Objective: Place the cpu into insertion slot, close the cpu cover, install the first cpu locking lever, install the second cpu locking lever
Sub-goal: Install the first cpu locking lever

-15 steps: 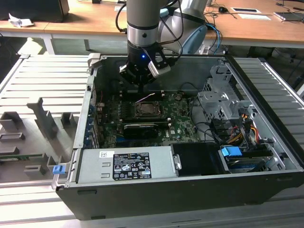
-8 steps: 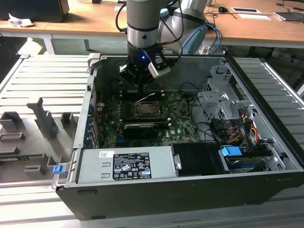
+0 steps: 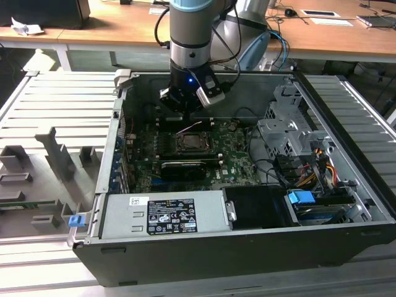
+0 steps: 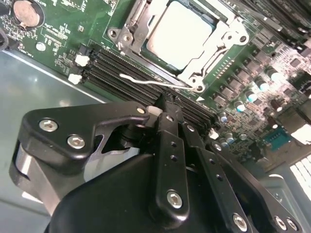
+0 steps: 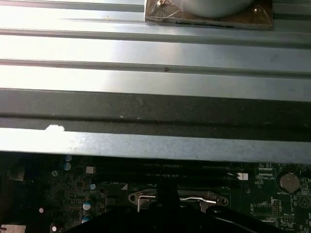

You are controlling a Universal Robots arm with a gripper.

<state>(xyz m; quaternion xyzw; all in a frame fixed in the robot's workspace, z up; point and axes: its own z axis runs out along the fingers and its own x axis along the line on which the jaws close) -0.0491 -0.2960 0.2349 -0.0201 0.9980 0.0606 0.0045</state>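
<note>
In the second wrist view the cpu [image 4: 180, 34] lies flat in the insertion slot [image 4: 190, 73]. The silvery cpu cover [image 4: 228, 41] is folded down around it. A thin wire locking lever [image 4: 146, 81] sticks out from the socket's corner, free and unlatched. My gripper [image 4: 165, 104] is shut, its black fingertips close beside this lever with nothing visibly between them. In the exterior view the gripper [image 3: 185, 105] hangs inside the open computer case, just behind the insertion slot [image 3: 195, 143], and the raised lever [image 3: 189, 129] shows between them.
Long black memory slots [image 4: 121, 68] run beside the socket, under the gripper. A black expansion card [image 3: 182, 167] lies in front of the socket. A drive cage [image 3: 291, 133] and cables fill the exterior view's right. The case wall [image 5: 155, 107] stands close behind the gripper.
</note>
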